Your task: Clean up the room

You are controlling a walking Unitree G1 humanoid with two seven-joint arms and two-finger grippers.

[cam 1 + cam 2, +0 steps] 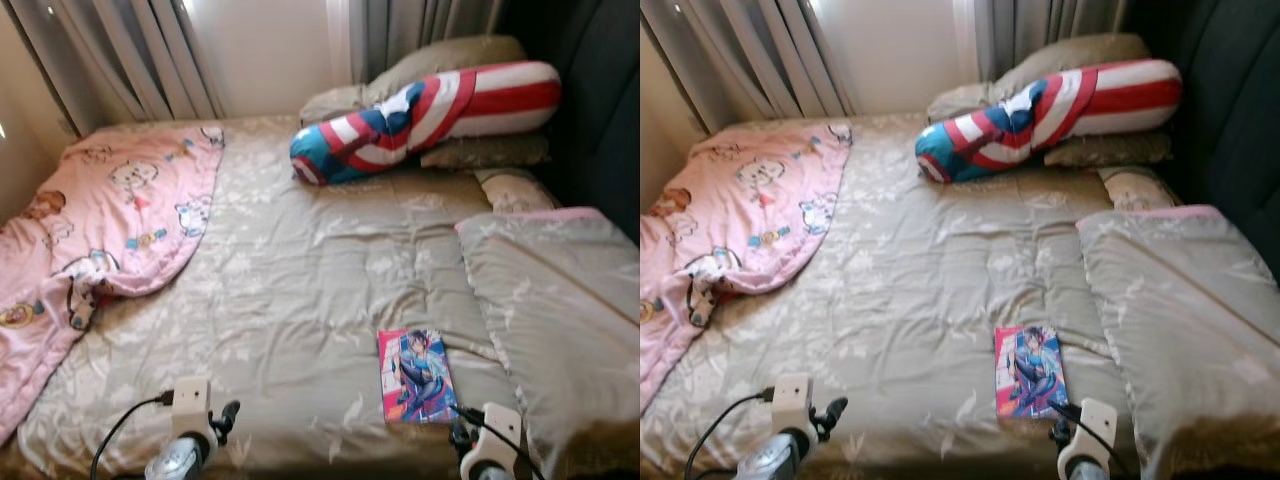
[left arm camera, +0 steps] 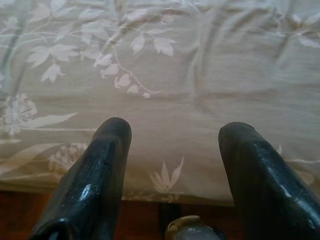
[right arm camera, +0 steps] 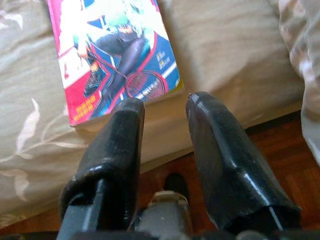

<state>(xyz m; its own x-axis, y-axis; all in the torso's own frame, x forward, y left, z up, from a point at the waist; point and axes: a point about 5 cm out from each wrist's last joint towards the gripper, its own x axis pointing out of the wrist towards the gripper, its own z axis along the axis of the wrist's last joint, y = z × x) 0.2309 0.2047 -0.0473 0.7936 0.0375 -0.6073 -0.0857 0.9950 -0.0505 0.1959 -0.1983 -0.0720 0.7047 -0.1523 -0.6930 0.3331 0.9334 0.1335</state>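
Beige bed (image 1: pixel 300 300) with a leaf print fills the room, a pink blanket (image 1: pixel 110 220) at its left. Near the front edge lies a comic book (image 1: pixel 416 376). It looks thin, light and a bit bendy, so pinching its near edge seems best. The right gripper (image 3: pixel 162 112) is spread apart and empty, just short of that edge. The left gripper (image 2: pixel 172 132) hangs spread and empty too.

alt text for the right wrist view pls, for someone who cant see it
The right claw, its two black fingers open, hovers just short of a comic book lying flat near the edge of a beige floral bedspread. Reddish wooden floor shows below the bed edge.
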